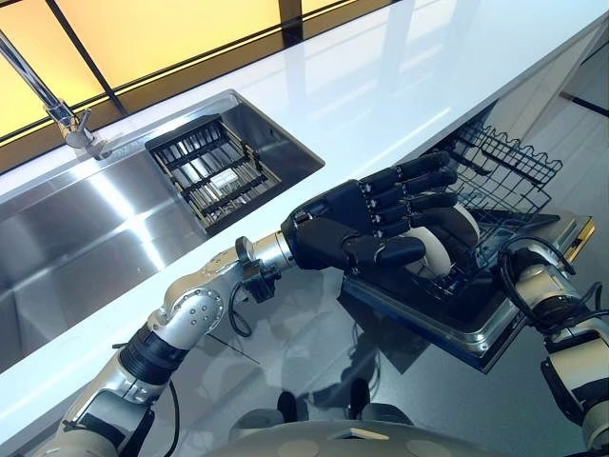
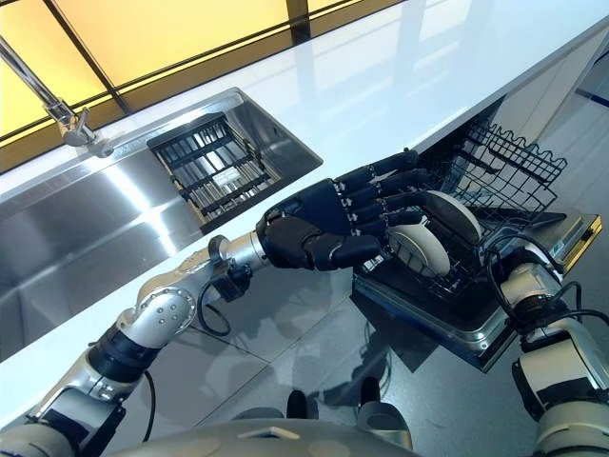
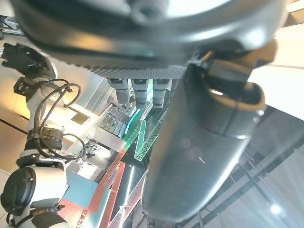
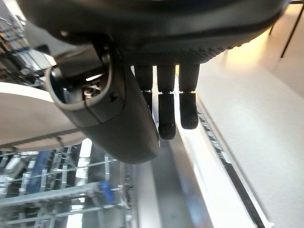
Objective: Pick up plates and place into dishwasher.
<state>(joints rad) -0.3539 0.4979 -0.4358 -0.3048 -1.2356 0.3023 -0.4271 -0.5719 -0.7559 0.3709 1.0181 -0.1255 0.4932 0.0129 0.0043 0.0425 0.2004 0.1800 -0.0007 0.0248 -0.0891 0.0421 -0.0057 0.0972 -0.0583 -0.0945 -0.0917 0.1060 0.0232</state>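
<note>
Your left hand [image 2: 319, 227] reaches over the open dishwasher's rack [image 2: 495, 162], fingers [image 2: 381, 195] loosely extended above the white plate [image 2: 433, 233] standing upright there, while your right hand [image 4: 166, 102] hangs with fingers relaxed.

The left robot hand [image 2: 328, 224] covers much of the round white plate [image 2: 455, 217] in the black wire dishwasher rack [image 2: 504, 167]; the chrome tap [image 1: 43, 95] runs off the frame's edge.
</note>
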